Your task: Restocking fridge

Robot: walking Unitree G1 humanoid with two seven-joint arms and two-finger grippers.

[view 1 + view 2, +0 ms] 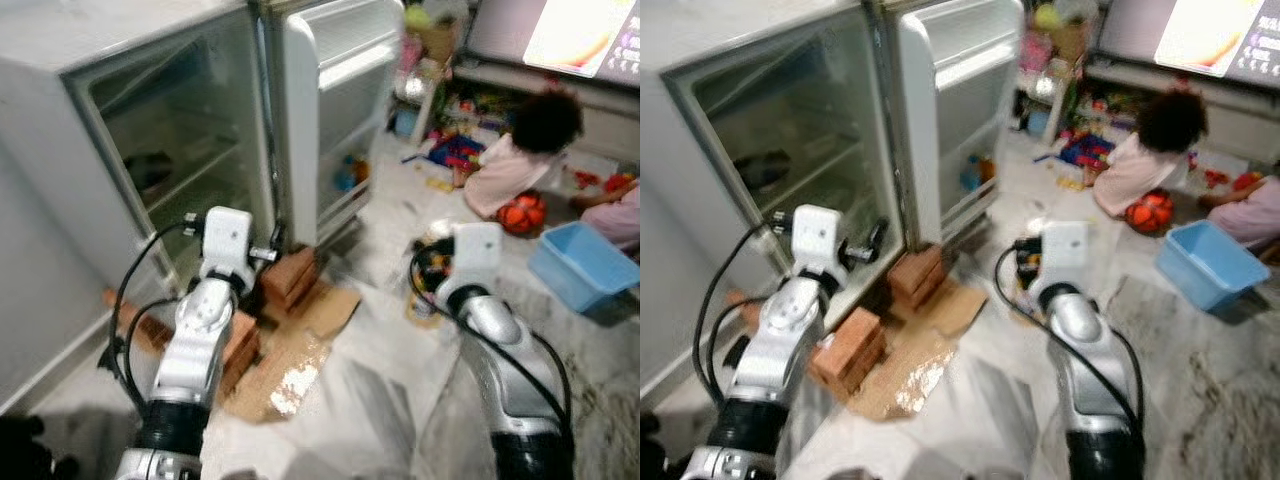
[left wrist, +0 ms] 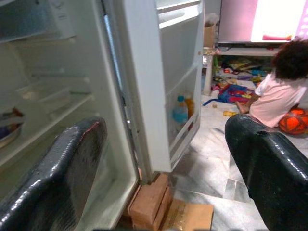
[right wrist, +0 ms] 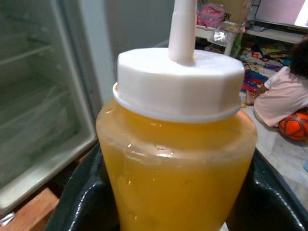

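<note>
So the biggest thing here is the fridge point(image 1: 150, 150), standing open with its door point(image 1: 335, 110) swung out to the robot's right. The main compartment has pale wire-ish shelves, and there's something dark sitting on one of them, looks like a bowl or pan, but it's too blurry to say. The door's lower rack point(image 2: 180, 127) holds a blue-capped bottle point(image 2: 180, 111) and something orange right next to it. The fridge's front corner sits propped on a stack of bricks point(image 1: 292, 277), more bricks point(image 1: 848, 350) lie near the left arm, and there's a flattened piece of cardboard point(image 1: 300, 350) on the marble floor point(image 1: 390, 380).

Off to the right, a person in a pink top point(image 1: 515, 160) sits on the floor with their back to the robot, an orange ball point(image 1: 522, 212) just beside them, and a light blue tub point(image 1: 582, 262) nearby. Can't see what's in the tub from this angle. A screen point(image 1: 585, 35) is cut off at the top right, with scattered toys below it that are too small to make out.

The left end effector point(image 2: 163, 178) is spread wide with nothing in it, aimed at the gap between fridge body and door.

The right end effector point(image 3: 178, 202) is clamped around the orange bottle point(image 3: 175, 163), which has a white cap with a spout. It's held up in front of the open fridge, not inside it.
</note>
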